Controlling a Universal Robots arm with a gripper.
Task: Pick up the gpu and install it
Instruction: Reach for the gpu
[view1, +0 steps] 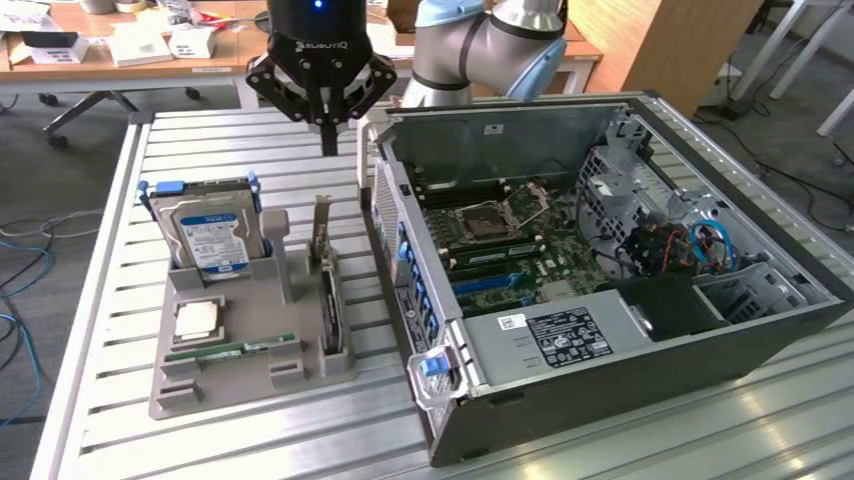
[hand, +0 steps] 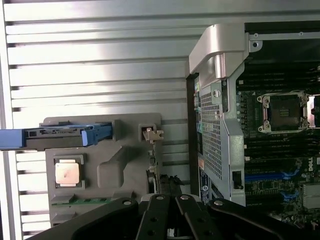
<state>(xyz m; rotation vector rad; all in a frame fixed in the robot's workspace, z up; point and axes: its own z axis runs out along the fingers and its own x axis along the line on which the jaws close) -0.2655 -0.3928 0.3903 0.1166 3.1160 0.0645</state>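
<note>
The gpu (view1: 328, 300) is a thin dark card with a silver end bracket, standing on edge in a slot of the grey holder tray (view1: 200, 385). From the wrist camera the gpu (hand: 152, 150) appears edge-on, its bracket tab toward the tray's far end. My gripper (view1: 330, 135) hangs well above the tray, nearly in line with the card. Its fingers point straight down, pressed together and holding nothing. In the wrist view the gripper (hand: 168, 205) sits just over the card's near end. The open computer case (view1: 747, 330) lies beside the tray with its motherboard (view1: 514, 240) exposed.
The tray also holds an upright hard drive (view1: 211, 240) with a blue label, a CPU (view1: 198, 320) and a green RAM stick (view1: 247, 349). The case's raised side wall (view1: 400, 250) stands close to the card. Desks and cables lie beyond the slatted table (view1: 240, 440).
</note>
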